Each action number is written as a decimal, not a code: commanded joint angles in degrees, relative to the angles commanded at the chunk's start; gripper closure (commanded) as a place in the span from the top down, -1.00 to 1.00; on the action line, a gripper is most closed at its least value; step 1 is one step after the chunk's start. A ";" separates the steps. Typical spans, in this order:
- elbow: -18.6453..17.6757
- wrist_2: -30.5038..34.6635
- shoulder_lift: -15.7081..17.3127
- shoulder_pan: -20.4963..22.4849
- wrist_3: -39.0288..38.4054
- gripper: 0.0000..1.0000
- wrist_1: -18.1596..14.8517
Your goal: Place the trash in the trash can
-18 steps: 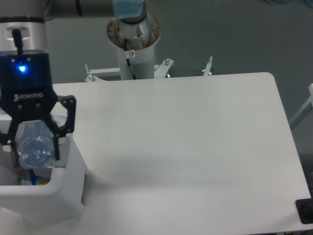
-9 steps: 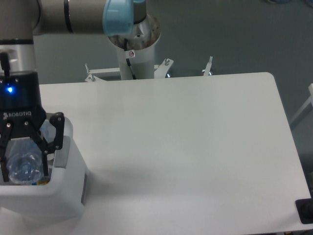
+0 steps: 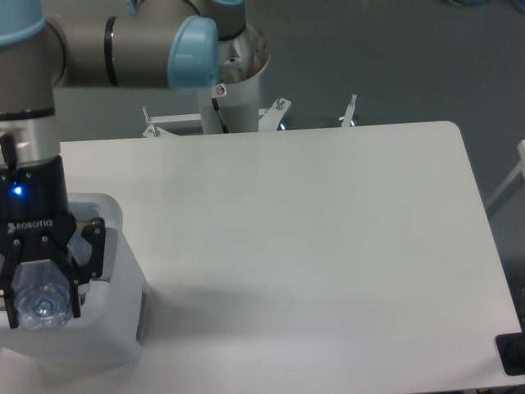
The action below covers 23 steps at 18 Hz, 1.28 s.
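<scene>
The white boxy trash can (image 3: pixel 115 320) stands at the table's front left corner. My gripper (image 3: pixel 41 295) reaches down above its opening, shut on the trash, a crushed clear plastic bottle (image 3: pixel 39 300) held between the black fingers (image 3: pixel 78 283). The bottle is held above the can's rim. Its cap and label do not show. No paper scrap shows; the can's inside is mostly hidden by the gripper.
The white table (image 3: pixel 312 246) spreads to the right of the can, with its rounded far right corner. The arm's base column (image 3: pixel 225 82) stands behind the table's far edge. A dark object (image 3: pixel 513 353) sits past the front right corner.
The gripper has sunk lower and slightly left above the trash can, carrying the bottle down with it. The yellow and blue items seen inside the can earlier are now hidden.
</scene>
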 joint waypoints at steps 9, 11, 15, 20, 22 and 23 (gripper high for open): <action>-2.02 1.40 0.96 -0.53 8.25 1.00 0.00; -2.29 4.64 2.10 0.43 12.19 1.00 0.00; -2.38 10.00 3.86 5.18 15.89 1.00 -0.09; -2.82 15.90 4.13 9.75 26.61 1.00 -0.44; -3.16 17.40 5.09 10.72 31.62 1.00 -1.14; -3.95 17.84 5.96 12.11 33.90 1.00 -1.84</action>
